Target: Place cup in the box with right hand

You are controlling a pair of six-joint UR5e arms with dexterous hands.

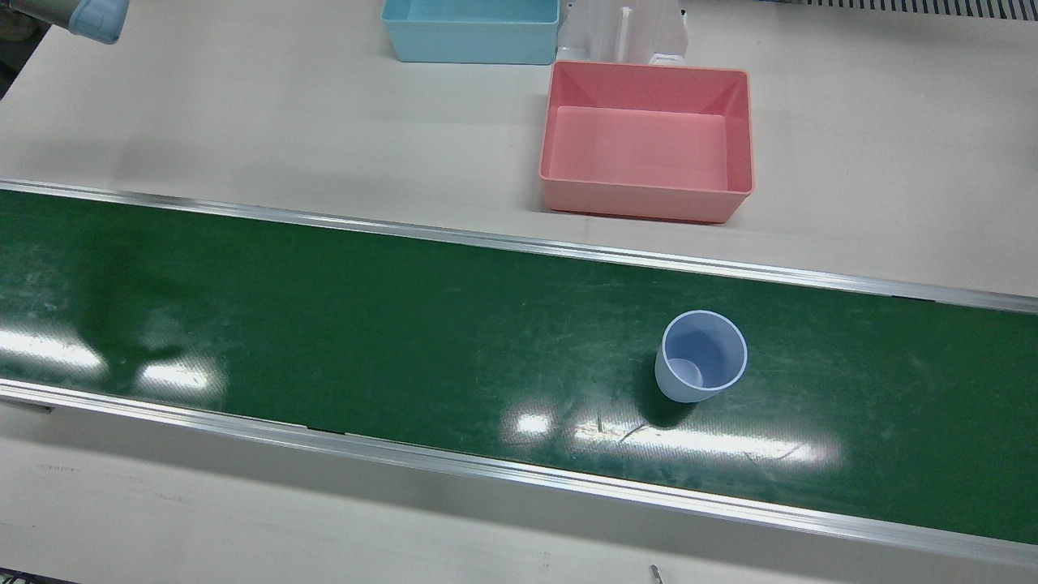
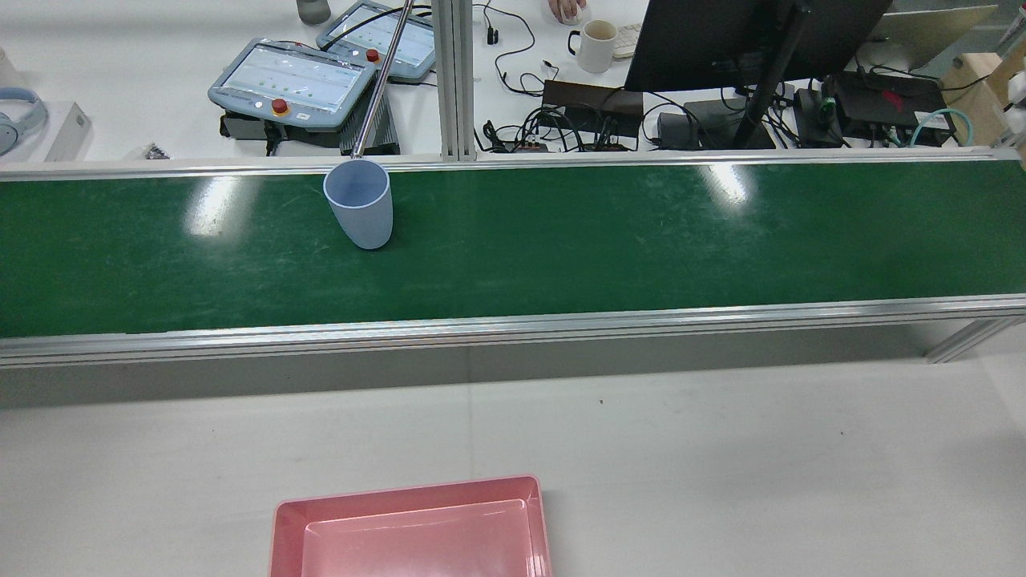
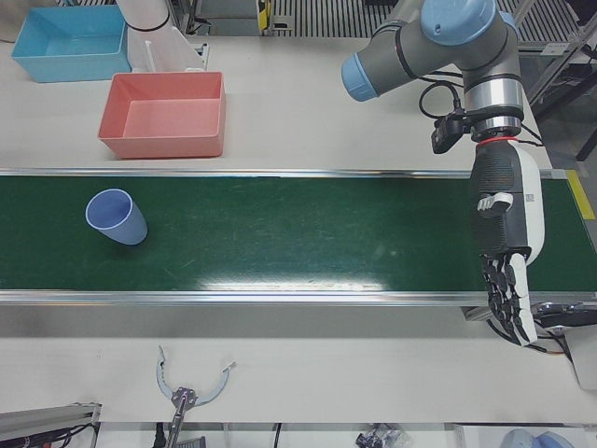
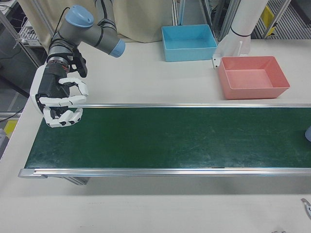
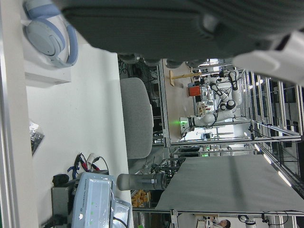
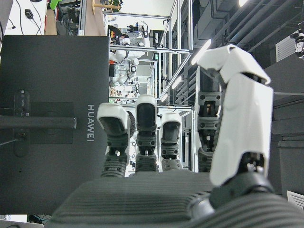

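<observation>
A pale blue plastic cup (image 1: 701, 357) stands upright on the green conveyor belt (image 1: 365, 324), wide bare belt around it, apart from the pink rectangular box (image 1: 646, 142) on the bench (image 1: 243, 122). The right hand (image 4: 59, 102), fingers curled around nothing, hangs over the belt's far end; the left hand (image 3: 505, 252) hangs fingers straight and empty at the opposite end.

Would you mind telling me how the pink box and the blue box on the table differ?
The pink box sits nearer the green belt, close to its rail; the blue box sits farther back, toward the pedestal side. In the front view the pink box is fully framed, while the blue box is cut by the top edge. Both are open, rectangular and empty.
</observation>
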